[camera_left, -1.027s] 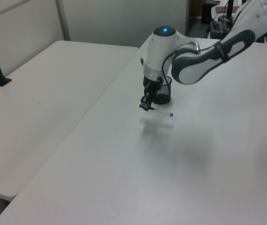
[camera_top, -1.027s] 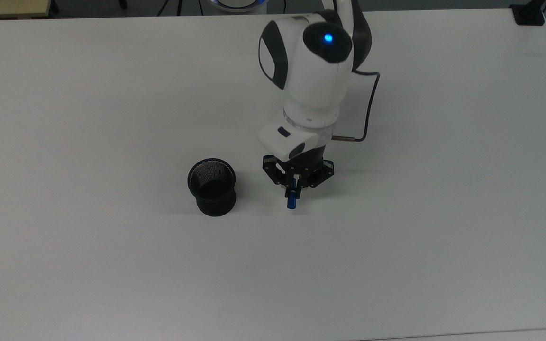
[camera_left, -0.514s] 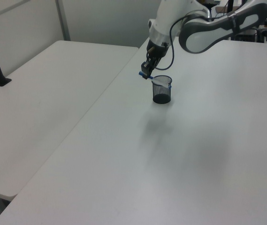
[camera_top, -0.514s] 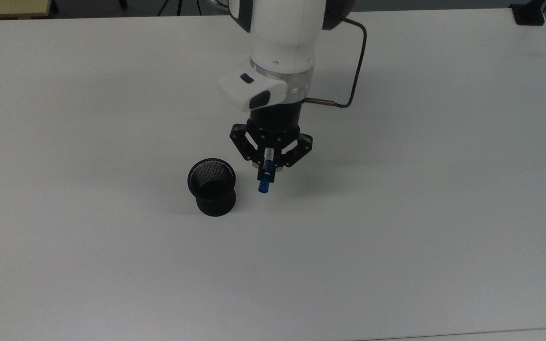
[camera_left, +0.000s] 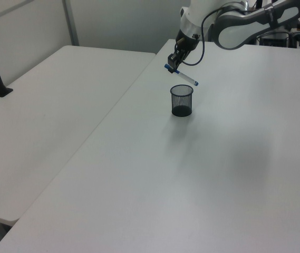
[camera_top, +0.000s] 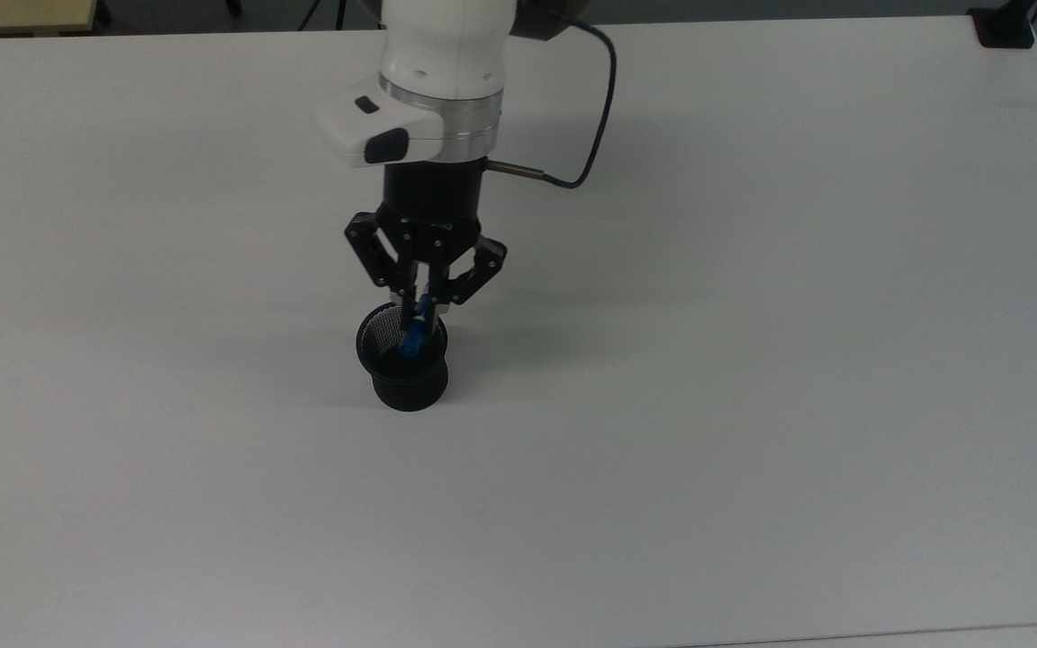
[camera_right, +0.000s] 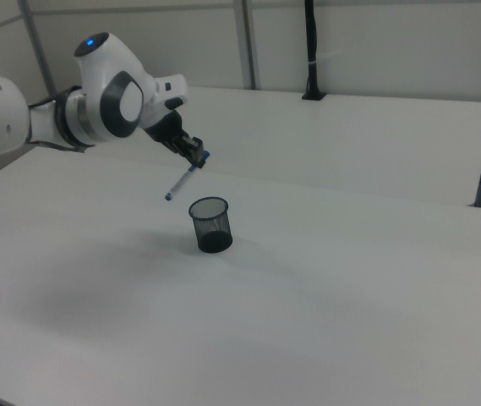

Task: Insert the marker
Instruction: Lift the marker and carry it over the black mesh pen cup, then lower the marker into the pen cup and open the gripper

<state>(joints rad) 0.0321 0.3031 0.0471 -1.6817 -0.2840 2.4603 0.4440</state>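
Pinched near its blue cap by the closed gripper (camera_left: 173, 64), the marker (camera_left: 183, 75) hangs tilted above the mesh cup (camera_left: 182, 100), probably light, rigid and slippery.

One arm, one marker, one cup, two tables.

One robot arm (camera_left: 244, 23) with one gripper (camera_top: 417, 310); one marker (camera_left: 182, 76); one black mesh cup (camera_left: 182, 100). Two white tables: the one (camera_left: 202, 184) under the cup and a second (camera_left: 44, 121) beside it. One black post (camera_right: 310, 51) stands on the far table in the right view.
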